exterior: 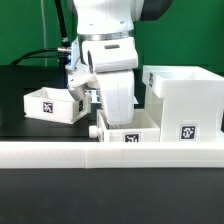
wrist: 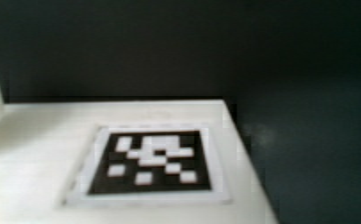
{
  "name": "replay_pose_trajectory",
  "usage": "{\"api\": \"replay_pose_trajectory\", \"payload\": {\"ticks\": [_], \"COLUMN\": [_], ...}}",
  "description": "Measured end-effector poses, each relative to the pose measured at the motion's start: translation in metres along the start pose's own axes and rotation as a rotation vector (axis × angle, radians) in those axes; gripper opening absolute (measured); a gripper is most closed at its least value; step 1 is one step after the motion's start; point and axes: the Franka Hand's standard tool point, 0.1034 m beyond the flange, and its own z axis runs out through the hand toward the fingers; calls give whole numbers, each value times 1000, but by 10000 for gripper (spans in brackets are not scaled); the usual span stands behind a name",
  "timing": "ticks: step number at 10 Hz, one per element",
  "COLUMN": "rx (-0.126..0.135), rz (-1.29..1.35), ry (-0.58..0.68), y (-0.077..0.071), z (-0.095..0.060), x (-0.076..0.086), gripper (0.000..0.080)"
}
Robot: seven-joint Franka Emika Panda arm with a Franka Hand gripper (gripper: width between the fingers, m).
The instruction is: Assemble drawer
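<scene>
- Though the pincer [exterior: 118,108] hangs low at the middle tray [exterior: 130,128], its fingers are hidden, so I cannot tell whether they are spread or pressed together.
- That tray seems to lie straight below it, with the wall [exterior: 60,155] on its near side.
- Housing [exterior: 185,95] stands just right of that tray; the other tray [exterior: 50,104] lies left, apart.
- A tag [wrist: 150,158] on white takes up the lower left of the wrist view, which suggests a straight descent.

Exterior view: gripper [exterior: 117,104] fingertips are hidden behind the wall of the tray [exterior: 128,128] at 6 o'clock of the arm, so the jaw gap is unreadable. Wrist view: tag [wrist: 154,158] is blurred but its pattern visible. The white surface [wrist: 35,130] carrying it is cut off by the frame edge; which part it is cannot be told.
</scene>
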Motion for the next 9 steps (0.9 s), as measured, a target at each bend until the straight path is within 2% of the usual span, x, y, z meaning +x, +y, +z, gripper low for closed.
{"api": "replay_pose_trajectory", "payload": {"ticks": [5, 6, 9], "rx": [3, 24, 16], "rz": [3, 3, 1], "ry": [0, 1, 0], "y": [0, 0, 0], "z": [0, -1, 0], "x": [-1, -1, -1], "gripper": [41, 41, 41]}}
